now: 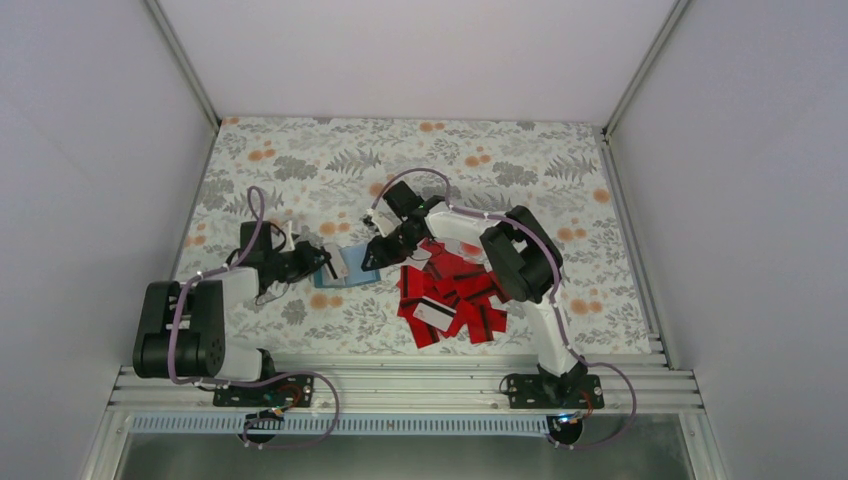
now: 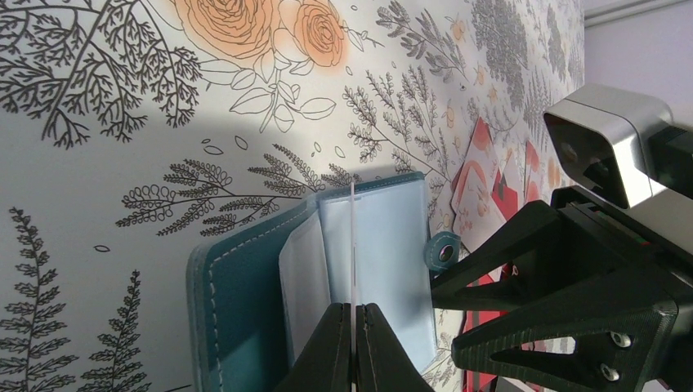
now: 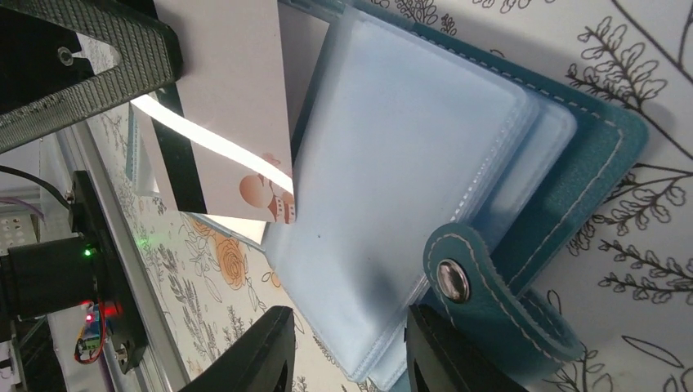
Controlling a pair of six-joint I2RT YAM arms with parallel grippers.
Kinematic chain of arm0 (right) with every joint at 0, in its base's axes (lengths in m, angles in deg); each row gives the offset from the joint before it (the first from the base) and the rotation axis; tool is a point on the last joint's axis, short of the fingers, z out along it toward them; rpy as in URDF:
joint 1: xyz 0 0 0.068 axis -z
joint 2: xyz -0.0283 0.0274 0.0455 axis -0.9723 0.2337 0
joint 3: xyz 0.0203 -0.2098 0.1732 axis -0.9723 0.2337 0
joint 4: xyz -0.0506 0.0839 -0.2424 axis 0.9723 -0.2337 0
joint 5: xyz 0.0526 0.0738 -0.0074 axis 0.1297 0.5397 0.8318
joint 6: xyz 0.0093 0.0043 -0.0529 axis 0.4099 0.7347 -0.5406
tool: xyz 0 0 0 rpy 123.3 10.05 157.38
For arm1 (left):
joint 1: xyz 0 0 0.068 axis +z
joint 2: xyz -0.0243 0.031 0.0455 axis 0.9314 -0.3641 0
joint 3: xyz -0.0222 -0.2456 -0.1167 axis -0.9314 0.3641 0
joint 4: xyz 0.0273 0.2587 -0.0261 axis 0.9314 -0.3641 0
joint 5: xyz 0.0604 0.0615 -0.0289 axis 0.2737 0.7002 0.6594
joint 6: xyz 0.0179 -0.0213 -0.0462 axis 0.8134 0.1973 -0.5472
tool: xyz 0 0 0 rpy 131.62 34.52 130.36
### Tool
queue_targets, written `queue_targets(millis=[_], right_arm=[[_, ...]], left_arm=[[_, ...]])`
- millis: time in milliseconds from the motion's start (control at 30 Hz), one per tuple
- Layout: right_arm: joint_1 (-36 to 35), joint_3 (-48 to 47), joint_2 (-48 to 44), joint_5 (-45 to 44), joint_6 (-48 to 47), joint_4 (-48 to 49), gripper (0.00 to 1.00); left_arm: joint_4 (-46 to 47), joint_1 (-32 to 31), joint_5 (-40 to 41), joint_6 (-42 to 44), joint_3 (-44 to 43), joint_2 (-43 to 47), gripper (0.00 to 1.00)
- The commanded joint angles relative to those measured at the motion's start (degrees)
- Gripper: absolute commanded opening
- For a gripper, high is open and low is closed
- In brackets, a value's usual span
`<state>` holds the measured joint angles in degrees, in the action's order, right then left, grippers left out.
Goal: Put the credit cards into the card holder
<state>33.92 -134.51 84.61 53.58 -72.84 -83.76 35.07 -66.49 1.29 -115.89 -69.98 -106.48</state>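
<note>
the left gripper (image 2: 353,325) is clamped on one credit card (image 2: 351,237), edge-on just ahead of its fingertips, over the open card holder (image 2: 229,310). the right gripper (image 3: 351,359) straddles the clear pockets (image 3: 392,163); whether it grips is unclear. the card should meet a pocket mouth squarely, then slide in slowly with the holder steadied.

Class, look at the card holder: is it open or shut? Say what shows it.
Open. The card holder has its cover folded back, clear pockets exposed, snap tab unfastened.
</note>
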Motion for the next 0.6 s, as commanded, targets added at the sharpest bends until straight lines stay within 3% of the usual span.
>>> queue_targets(millis=[0, 567], right_arm=[[0.47, 0.58, -0.10, -1.00, -0.73, 1.28, 0.34], [0.45, 1.02, 0.52, -1.08, -1.45, 0.96, 0.31]], left_arm=[[1.89, -0.54, -0.45, 0.42, 0.63, -1.08, 0.02], [0.81, -1.27, -0.37, 3.25, -0.17, -4.33, 0.02]])
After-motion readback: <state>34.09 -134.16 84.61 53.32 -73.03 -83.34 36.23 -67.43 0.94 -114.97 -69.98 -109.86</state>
